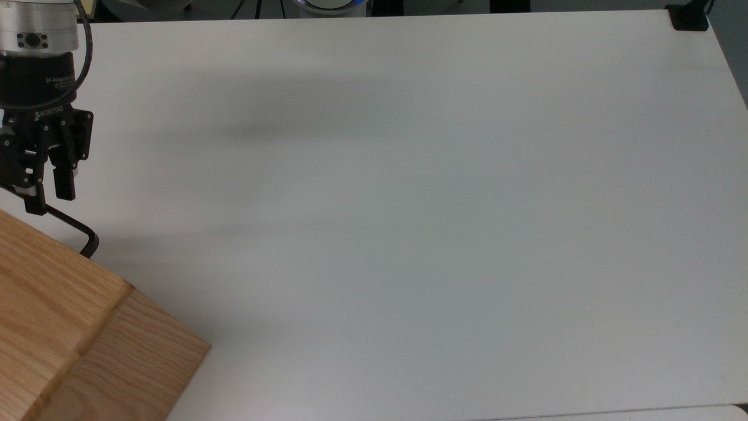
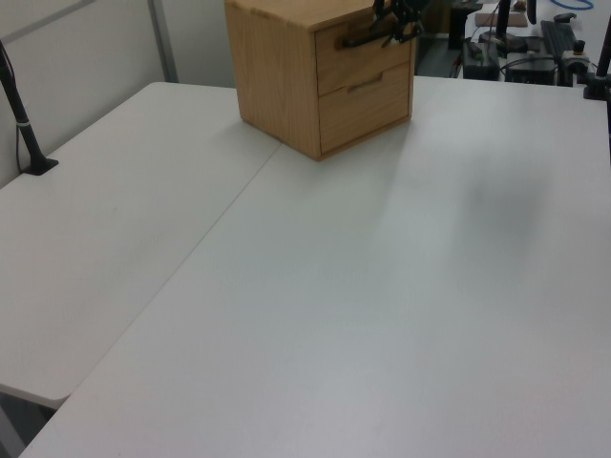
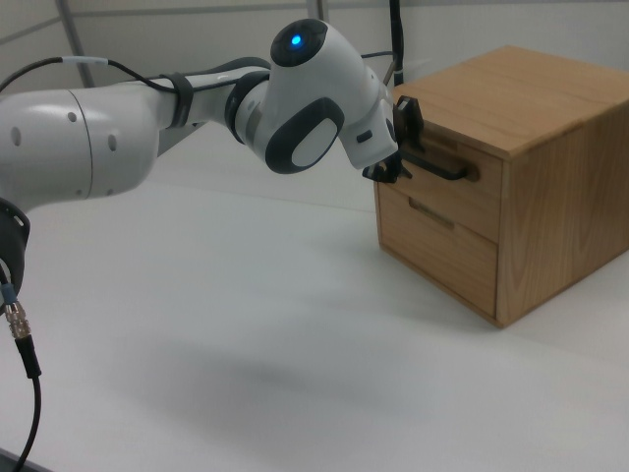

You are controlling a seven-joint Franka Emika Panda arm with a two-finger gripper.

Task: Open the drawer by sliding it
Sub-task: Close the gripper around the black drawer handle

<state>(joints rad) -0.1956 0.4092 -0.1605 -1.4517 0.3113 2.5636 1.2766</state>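
Black gripper (image 1: 49, 199), marked ROBOTIQ, straddles the drawer (image 3: 447, 192) handle (image 1: 73, 227).

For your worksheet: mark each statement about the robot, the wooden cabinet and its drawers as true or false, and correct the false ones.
1. The gripper is at the black bar handle of the upper drawer. True.
2. The upper drawer is pulled far out of the cabinet. False: its front sits about level with the front of the lower drawer.
3. The cabinet has two drawers, one above the other. True.
4. The cabinet is lying on its side. False: it stands upright on the white table.
5. The gripper's fingers are apart in the top view. True.
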